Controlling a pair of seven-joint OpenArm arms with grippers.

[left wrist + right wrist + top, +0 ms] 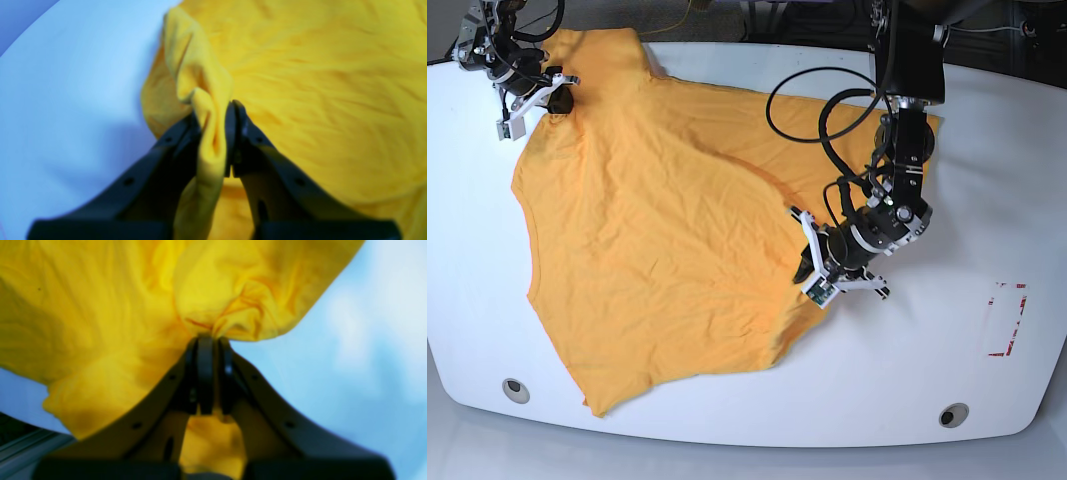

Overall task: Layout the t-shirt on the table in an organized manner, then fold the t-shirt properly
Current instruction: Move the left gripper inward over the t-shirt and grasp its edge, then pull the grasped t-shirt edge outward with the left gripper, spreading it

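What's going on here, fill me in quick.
A two-armed robot is spreading out the t-shirt on the table. The left tool is shut on a bunched fold at one edge of the shirt, near the table's middle. The right tool is pinching another bunch at the far corner. The shirt lies mostly open but wrinkled and crooked, and it is not folded yet.
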